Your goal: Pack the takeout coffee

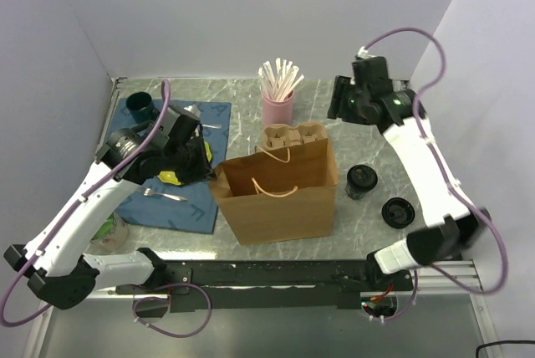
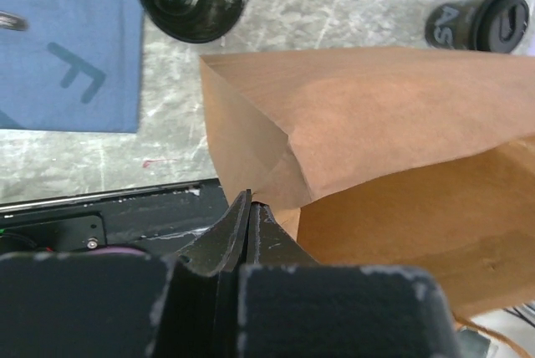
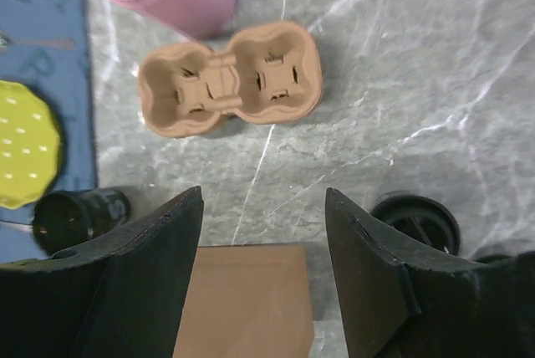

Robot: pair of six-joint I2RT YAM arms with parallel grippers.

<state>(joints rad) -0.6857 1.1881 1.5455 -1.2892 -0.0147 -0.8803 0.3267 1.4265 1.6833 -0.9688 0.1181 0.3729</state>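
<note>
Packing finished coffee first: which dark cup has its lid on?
The lidded cup right of the paper bag, beside the loose lid; the open cup on the blue mat has none.

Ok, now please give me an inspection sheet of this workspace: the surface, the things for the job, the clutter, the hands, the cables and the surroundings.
Surface: grey marble-pattern table.
Job's things: paper bag standing open; cup carrier behind it; lidded coffee cup and loose lid to its right.
Clutter: pink cup of stirrers; blue mat with fork and dark cup.
Hands: left hand shut on the bag's rim; right hand open, holding nothing.
Cables: purple cables loop off both arms, clear of the bag.
Surroundings: plain walls; metal frame, black front rail and a black cable.
</note>
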